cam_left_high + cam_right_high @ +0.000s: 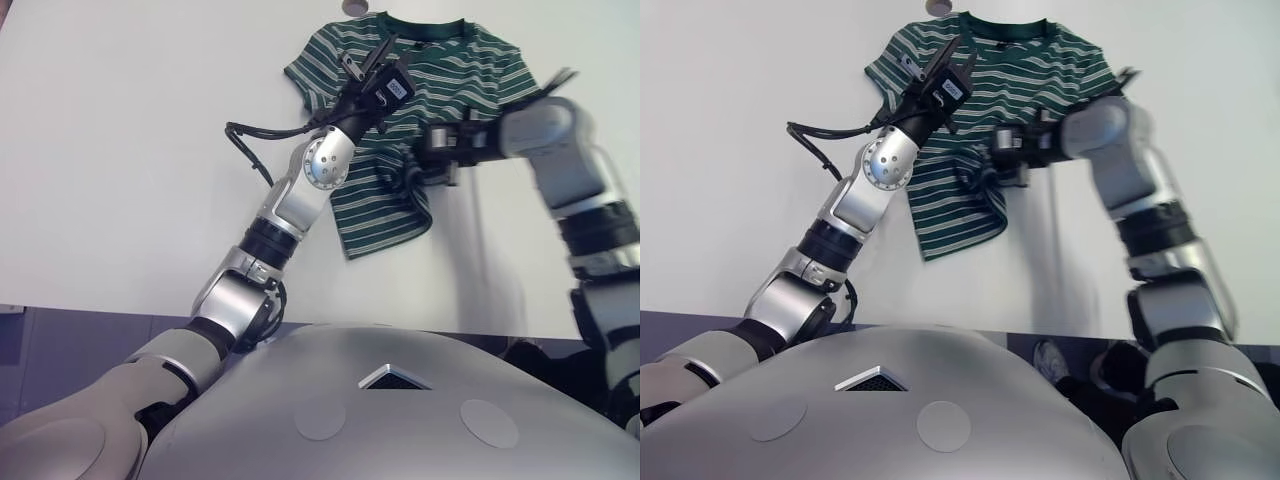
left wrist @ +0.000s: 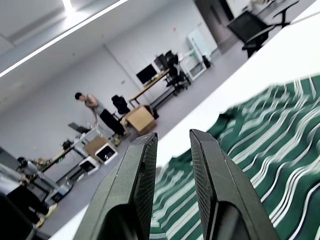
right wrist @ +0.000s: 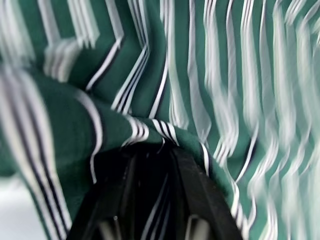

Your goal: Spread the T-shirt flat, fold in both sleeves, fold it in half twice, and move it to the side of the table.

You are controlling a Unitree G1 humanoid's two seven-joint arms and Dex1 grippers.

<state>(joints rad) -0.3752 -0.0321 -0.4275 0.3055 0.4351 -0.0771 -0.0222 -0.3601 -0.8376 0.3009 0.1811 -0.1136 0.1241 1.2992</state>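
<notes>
The right end effector (image 1: pixel 418 165) pinches a bunched fold of the striped T-shirt (image 1: pixel 450 70) on the worktop (image 1: pixel 120 150) — the left end effector (image 2: pixel 173 135) hangs above it, fingers (image 2: pixel 210 170) barely apart.

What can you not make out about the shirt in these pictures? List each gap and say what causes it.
1. Shirt's left-hand part, head views: under the left arm.
2. Part of the right-hand sleeve, head views: behind the right arm.
3. Shirt's outline, right wrist view: the camera is too close and the frame's edges cut it off.
4. Small object beyond the collar, left eye view: cut by the top edge, unidentifiable.
</notes>
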